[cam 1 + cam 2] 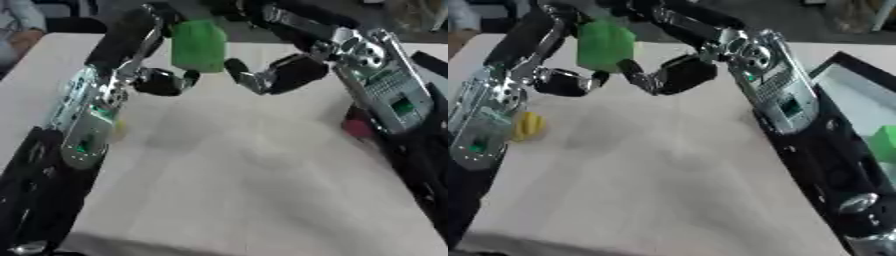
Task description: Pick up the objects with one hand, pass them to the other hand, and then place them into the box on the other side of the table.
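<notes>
**Operator:** Green and boxy, that's the block (199, 45) I'm holding up between the two hands. I'm curling the left hand (162, 80) round its left side, thumb just under its lower corner, fingers going up behind it.

**Observer:** And the right hand?

**Operator:** I'm bringing the right hand (278, 75) in beside it, fingers bent towards the block's right edge. I can't tell whether they are touching it yet, so I'm not calling that a grasp.

**Observer:** How is it going to handle?

**Operator:** I'm judging it light and stiff, with smooth flat faces that could slide against the fingers. I'm planning to take it across two opposite flat sides, near the middle, not by a corner.

**Observer:** Anything else around?

**Operator:** Below the left fingers, a small yellow thing (528, 125) is lying on the table (262, 190). Right of the right hand, the box (859, 102) is waiting with another green piece (883, 142) in it.
</notes>
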